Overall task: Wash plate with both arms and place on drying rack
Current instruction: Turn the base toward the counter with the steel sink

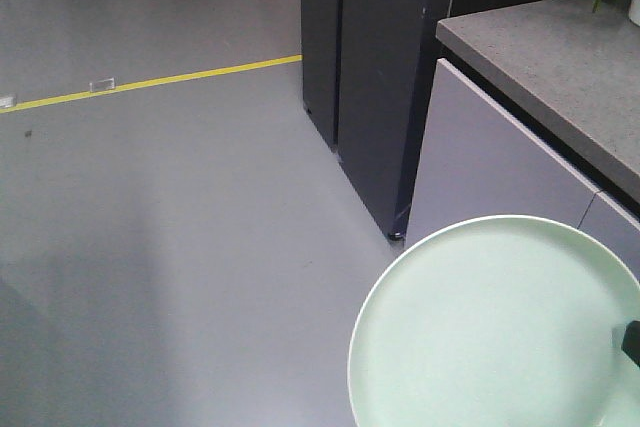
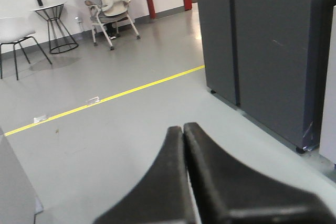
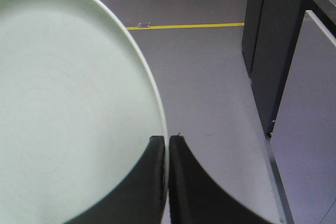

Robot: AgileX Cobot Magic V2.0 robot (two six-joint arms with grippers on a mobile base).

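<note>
Right wrist view: right gripper (image 3: 167,141) clamped on plate (image 3: 63,103) rim, left gripper (image 2: 183,129) closed, empty; so thin an edge hold may let plate slip to floor (image 3: 210,87).

The front view looks from high on the robot, forward and down over the floor (image 1: 180,247), with the plate (image 1: 490,337) very near the lens at lower right. The left wrist view sits just behind the left pincer (image 2: 183,129) and looks almost level along it. There the yellow line (image 2: 121,95) lies beyond the pincer and the dark cabinet (image 2: 262,51) to its right. The right wrist view sits close behind the right pincer (image 3: 167,142) and tilts down more, with the plate filling the space left of the pincer. All three views share the floor, yellow line and cabinet. Only the front and right wrist views share the plate.
</note>
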